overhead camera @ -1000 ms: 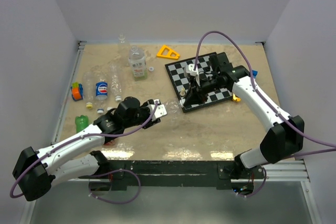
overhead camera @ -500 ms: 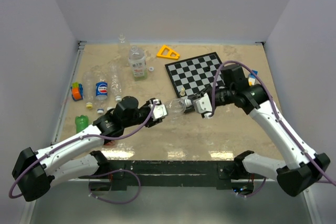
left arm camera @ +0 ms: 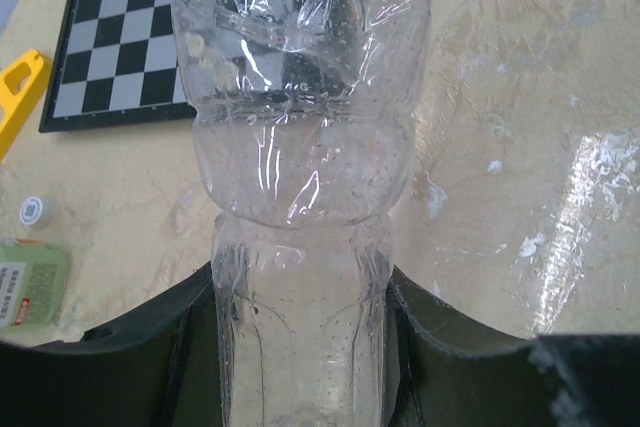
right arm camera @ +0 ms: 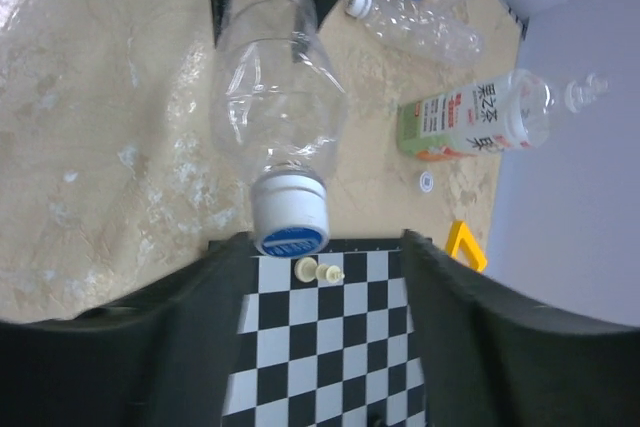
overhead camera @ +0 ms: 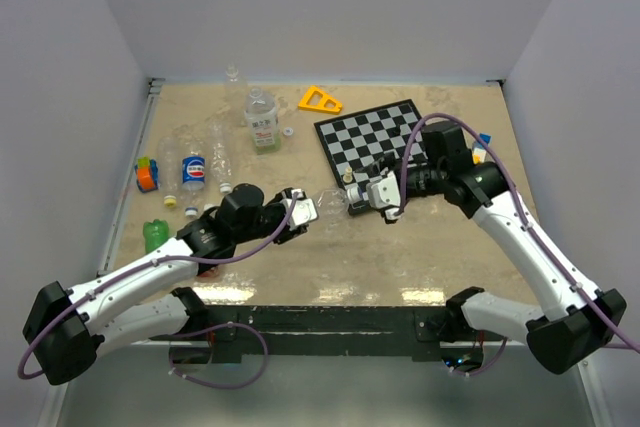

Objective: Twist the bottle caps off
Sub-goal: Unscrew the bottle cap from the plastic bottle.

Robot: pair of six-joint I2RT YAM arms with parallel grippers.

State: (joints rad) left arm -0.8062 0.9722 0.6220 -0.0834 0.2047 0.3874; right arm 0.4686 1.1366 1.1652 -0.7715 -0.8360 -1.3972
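Your left gripper (overhead camera: 300, 210) clamps clear crumpled plastic bottle (overhead camera: 328, 203) by its lower body, holding it level above tan table (overhead camera: 400, 257), neck aimed at right arm. White screw cap (right arm camera: 290, 212) is on the neck, between the spread jaws of right gripper (overhead camera: 372, 194), just released. Likely reason: left hand braces bottle while you close on cap and twist.

Clear crumpled bottle (right arm camera: 275, 97) hangs horizontal, its white cap (right arm camera: 290, 213) still on.

Chessboard (overhead camera: 372, 137), yellow triangle (overhead camera: 320, 100), chess piece (right arm camera: 318, 271)
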